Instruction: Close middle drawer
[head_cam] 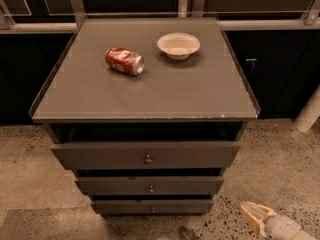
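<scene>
The middle drawer [150, 185] is the second of three dark grey-brown fronts on the cabinet, with a small round knob [151, 188] at its centre. A dark gap shows above its front, and it stands a little forward. The top drawer [145, 155] above it is pulled out further. The bottom drawer [152, 206] is the narrowest. My gripper [251, 214] is low at the bottom right, over the floor, to the right of and below the drawers, touching nothing.
On the cabinet top [150, 91] lie a red soda can [124, 61] on its side and a white bowl [178, 45]. Speckled floor [280, 169] surrounds the cabinet. Dark counters stand behind. A white post [309, 111] is at the right.
</scene>
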Available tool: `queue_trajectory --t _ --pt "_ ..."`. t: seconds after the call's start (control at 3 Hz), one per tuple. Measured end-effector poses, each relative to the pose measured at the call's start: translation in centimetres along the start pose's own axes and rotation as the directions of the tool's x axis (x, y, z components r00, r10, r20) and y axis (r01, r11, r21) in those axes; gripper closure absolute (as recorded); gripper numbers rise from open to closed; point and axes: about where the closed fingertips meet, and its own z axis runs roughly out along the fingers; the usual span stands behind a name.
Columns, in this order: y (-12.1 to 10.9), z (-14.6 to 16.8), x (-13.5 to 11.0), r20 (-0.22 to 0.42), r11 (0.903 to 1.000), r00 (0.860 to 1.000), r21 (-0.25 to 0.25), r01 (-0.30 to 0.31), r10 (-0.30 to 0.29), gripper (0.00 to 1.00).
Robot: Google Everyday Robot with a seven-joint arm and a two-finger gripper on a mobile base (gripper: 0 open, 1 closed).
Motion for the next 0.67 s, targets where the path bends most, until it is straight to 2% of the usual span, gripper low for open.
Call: queue_trajectory --t 0.33,0.67 --pt "0.00 0.00 0.00 0.000 1.0000 1.000 0.000 0.000 0.000 0.10" --pt "0.00 0.01 0.00 0.000 1.0000 1.000 0.000 0.000 0.000 0.00"
